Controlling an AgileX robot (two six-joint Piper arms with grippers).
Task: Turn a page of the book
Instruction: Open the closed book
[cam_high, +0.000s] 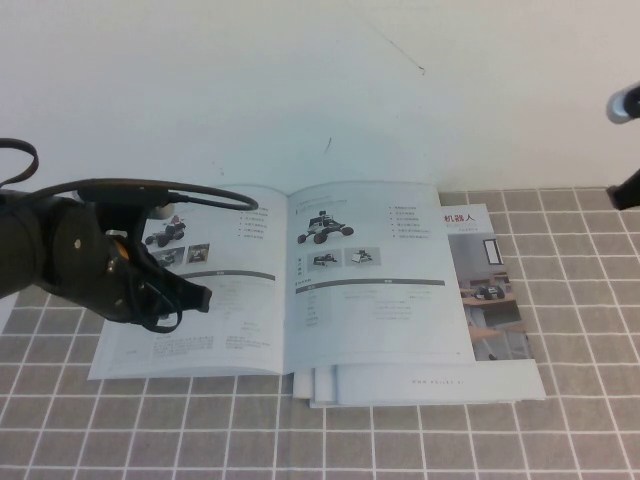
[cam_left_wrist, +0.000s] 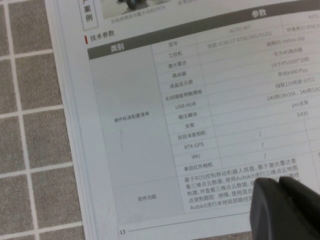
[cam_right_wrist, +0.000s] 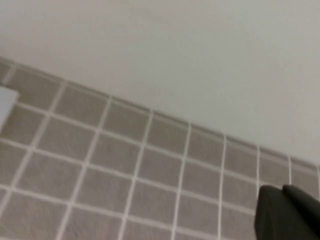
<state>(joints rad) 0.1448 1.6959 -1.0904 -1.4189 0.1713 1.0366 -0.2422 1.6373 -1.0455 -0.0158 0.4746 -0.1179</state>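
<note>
The book (cam_high: 290, 280) lies open and flat on the tiled table. Its right-hand page (cam_high: 375, 300) shows a black wheeled robot above two small photos and a grey-barred table. My left gripper (cam_high: 200, 297) hovers over the lower part of the left-hand page, shut and empty. In the left wrist view the gripper (cam_left_wrist: 277, 192) is above that page's table (cam_left_wrist: 200, 100), near page number 13. My right gripper (cam_high: 627, 188) sits at the far right edge, away from the book. In the right wrist view it (cam_right_wrist: 281, 194) is shut and empty over bare tiles.
A booklet with a room photo and Chinese characters (cam_high: 490, 290) lies under the book's right side. Loose white sheets (cam_high: 420, 385) stick out below the book's front edge. A white wall (cam_high: 320, 80) rises behind the table.
</note>
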